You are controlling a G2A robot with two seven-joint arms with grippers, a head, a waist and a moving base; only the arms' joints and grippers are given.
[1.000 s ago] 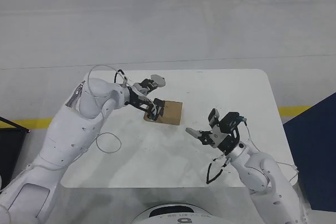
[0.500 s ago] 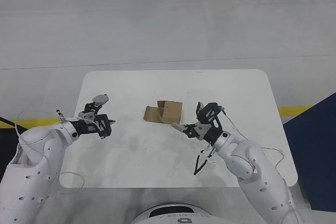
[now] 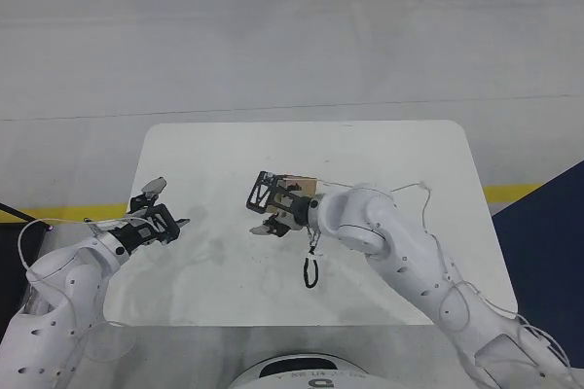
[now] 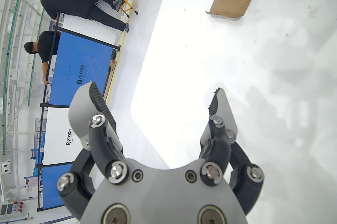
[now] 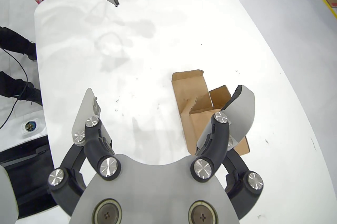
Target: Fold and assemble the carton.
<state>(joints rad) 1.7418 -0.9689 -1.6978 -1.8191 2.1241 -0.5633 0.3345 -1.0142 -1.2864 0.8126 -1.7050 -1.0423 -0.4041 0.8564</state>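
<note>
Right claw [image 5: 164,89] is held open over the part-folded carton [image 5: 189,93]; left claw [image 4: 155,87] is open too, well apart. Folding is judged barely started; a flap must be gripped next.

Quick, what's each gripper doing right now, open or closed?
Left gripper: open, empty.
Right gripper: open, empty, at the carton.

From above, the carton [image 3: 303,182] lies largely hidden beneath the right hand [image 3: 264,211] and its wrist, with only a brown strip showing; the left wrist view's edge cuts off part of it, and in the right wrist view one finger covers its near corner.
</note>
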